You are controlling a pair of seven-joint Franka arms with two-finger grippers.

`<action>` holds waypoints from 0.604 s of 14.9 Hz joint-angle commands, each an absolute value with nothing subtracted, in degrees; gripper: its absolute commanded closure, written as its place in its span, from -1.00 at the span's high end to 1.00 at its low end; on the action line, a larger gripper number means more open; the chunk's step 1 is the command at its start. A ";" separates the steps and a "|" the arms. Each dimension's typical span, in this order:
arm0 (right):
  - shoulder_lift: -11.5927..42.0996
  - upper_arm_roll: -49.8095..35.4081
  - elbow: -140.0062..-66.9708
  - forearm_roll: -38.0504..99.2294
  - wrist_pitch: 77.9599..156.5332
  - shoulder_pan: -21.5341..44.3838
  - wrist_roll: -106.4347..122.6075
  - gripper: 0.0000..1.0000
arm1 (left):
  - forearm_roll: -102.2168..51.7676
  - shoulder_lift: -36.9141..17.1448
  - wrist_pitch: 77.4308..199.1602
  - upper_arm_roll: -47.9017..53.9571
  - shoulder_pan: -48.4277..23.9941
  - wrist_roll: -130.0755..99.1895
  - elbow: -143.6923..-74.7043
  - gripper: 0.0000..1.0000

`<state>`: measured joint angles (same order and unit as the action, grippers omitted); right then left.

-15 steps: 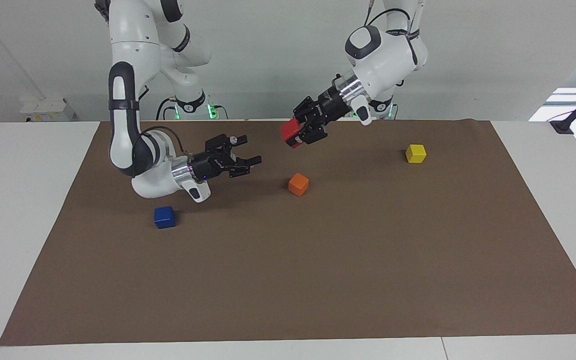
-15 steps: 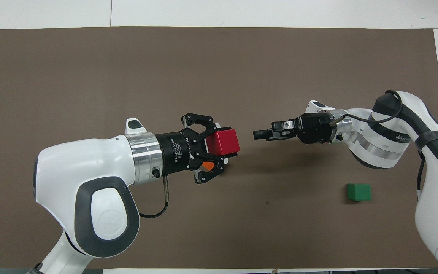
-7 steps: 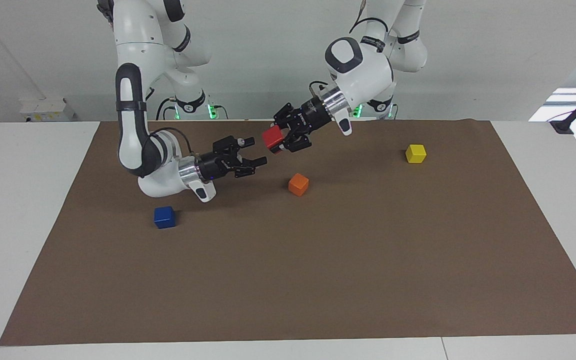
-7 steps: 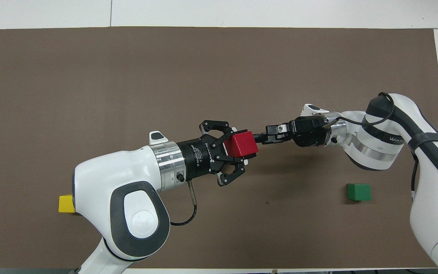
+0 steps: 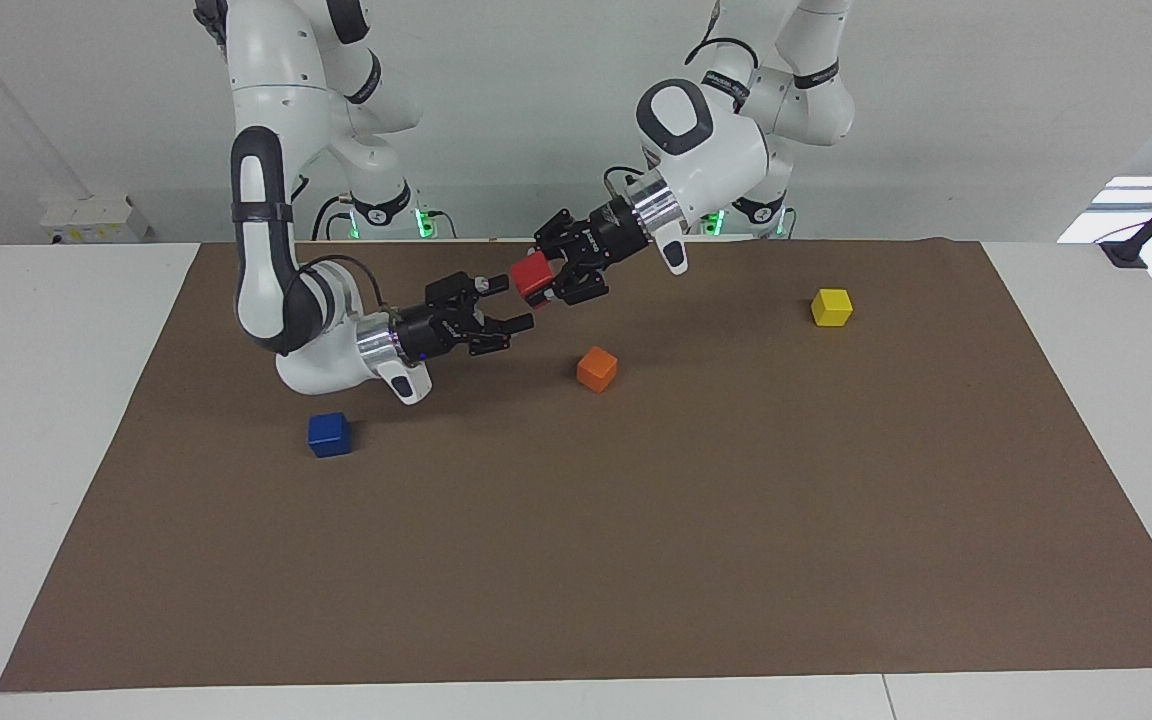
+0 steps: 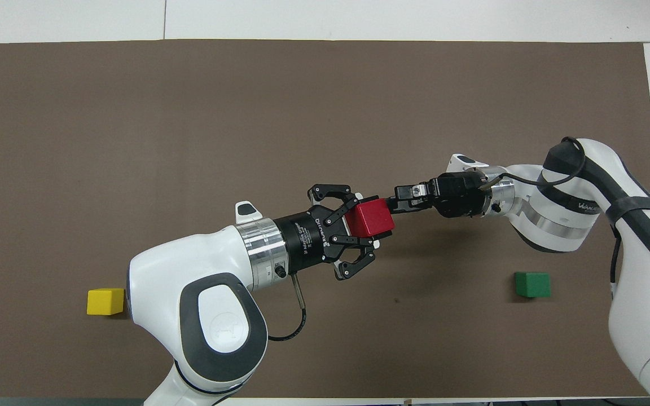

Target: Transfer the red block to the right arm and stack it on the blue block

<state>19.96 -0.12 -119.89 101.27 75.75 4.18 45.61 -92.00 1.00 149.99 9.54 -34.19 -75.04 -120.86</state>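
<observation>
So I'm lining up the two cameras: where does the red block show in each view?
Facing view: the red block is up in the air in the upper middle, held by the left gripper, with the orange block on the mat below.
Overhead view: the red block sits at the picture's middle, between the two grippers.
Shared landmark: the yellow block toward the left arm's end.

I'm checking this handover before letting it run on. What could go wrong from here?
The left gripper holds the red block in the air, with the open right gripper at the block but not closed on it. If the left lets go early, the block may drop onto the mat. Seen from across the table, the block sits near the right gripper's upper finger rather than midway between the fingers, so the grasp might be off-centre and make stacking on the blue block skewed.
</observation>
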 commanded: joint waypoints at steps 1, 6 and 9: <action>19.34 -0.26 -121.03 102.83 76.29 3.96 47.29 1.00 | -94.04 -1.84 152.05 8.79 -35.94 -72.86 -117.87 -1.00; 19.34 -0.26 -120.94 102.83 76.55 4.31 47.46 1.00 | -94.04 -3.60 154.07 9.75 -36.39 -72.77 -116.19 -1.00; 19.34 -0.26 -120.94 102.83 76.90 4.57 48.08 1.00 | -94.04 -4.48 154.95 10.37 -36.39 -72.77 -115.14 -1.00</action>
<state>19.96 -0.08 -119.90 101.28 75.75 4.20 46.00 -92.25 -3.02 152.86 10.54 -35.17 -74.15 -117.04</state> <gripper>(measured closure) 0.000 0.458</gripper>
